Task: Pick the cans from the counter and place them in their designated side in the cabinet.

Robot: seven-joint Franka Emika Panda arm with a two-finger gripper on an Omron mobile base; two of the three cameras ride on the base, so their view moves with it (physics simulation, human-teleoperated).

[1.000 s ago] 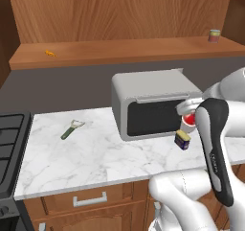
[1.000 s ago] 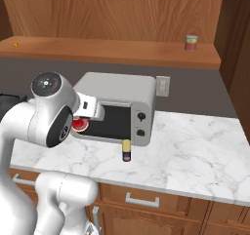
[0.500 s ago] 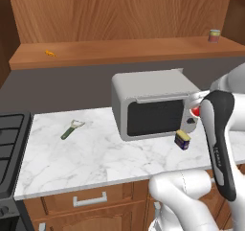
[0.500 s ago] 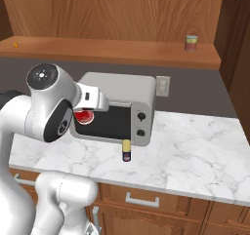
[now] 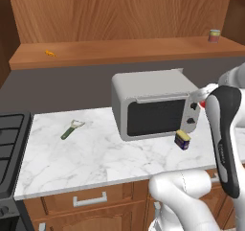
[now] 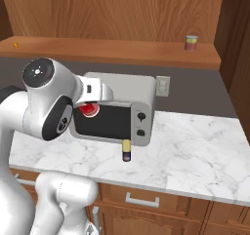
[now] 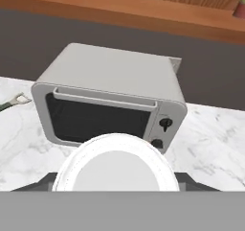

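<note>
Marble counter (image 5: pixel 95 158) lies below the gripper (image 6: pixel 89 109), which pinches the rigid, light, smooth-sided red can (image 6: pixel 89 109) by its sides.

The red can (image 6: pixel 89 109) is mostly hidden behind the arm; the gripper (image 7: pixel 116 189) fingers seem covered by its white top.

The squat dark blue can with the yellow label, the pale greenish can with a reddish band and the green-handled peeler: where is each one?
Squat dark blue can (image 5: pixel 182 140): left base view, on its labelled side.
Pale greenish can (image 6: pixel 191 43): right base view, on its side wall.
Green-handled peeler (image 5: pixel 70 129): left base view, midway along it.
</note>
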